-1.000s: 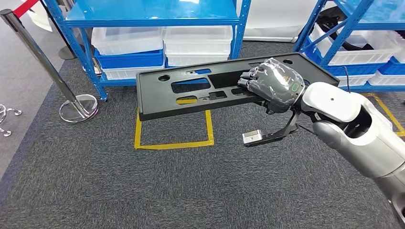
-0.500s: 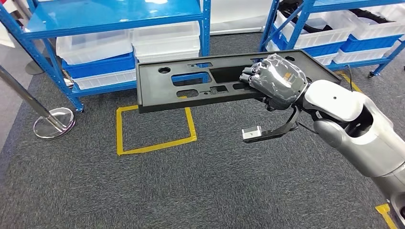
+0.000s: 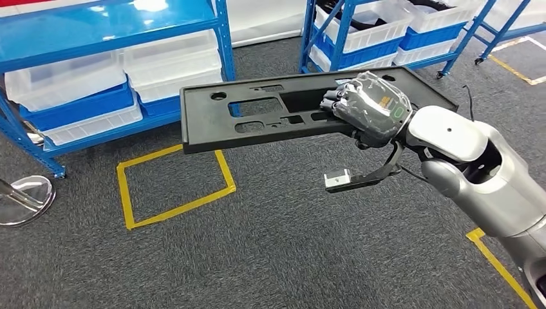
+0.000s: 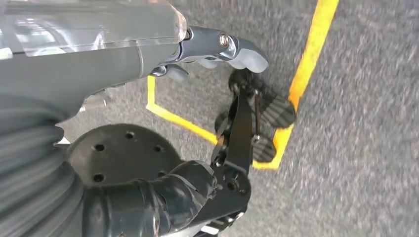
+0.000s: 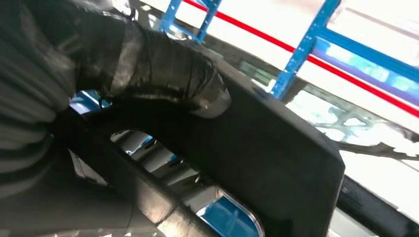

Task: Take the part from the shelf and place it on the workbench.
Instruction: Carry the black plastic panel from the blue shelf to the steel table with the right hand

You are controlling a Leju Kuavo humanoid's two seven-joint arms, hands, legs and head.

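Observation:
The part is a long flat black plastic panel with several cut-outs. It hangs level above the grey carpet in the head view. My right hand grips its right portion, fingers curled through a cut-out. In the right wrist view the thumb presses on the panel's dark surface. My left hand hangs over the carpet, its thumb stretched out, with nothing in it.
A blue shelf with clear and blue bins stands at the back left, another blue shelf at the back right. A yellow tape square marks the carpet. A stanchion base sits far left. More yellow tape runs at the right.
The whole picture has shifted: the shelves, tape square and stanchion slid leftward as the camera turned right. The panel stays in my right hand in the same pose.

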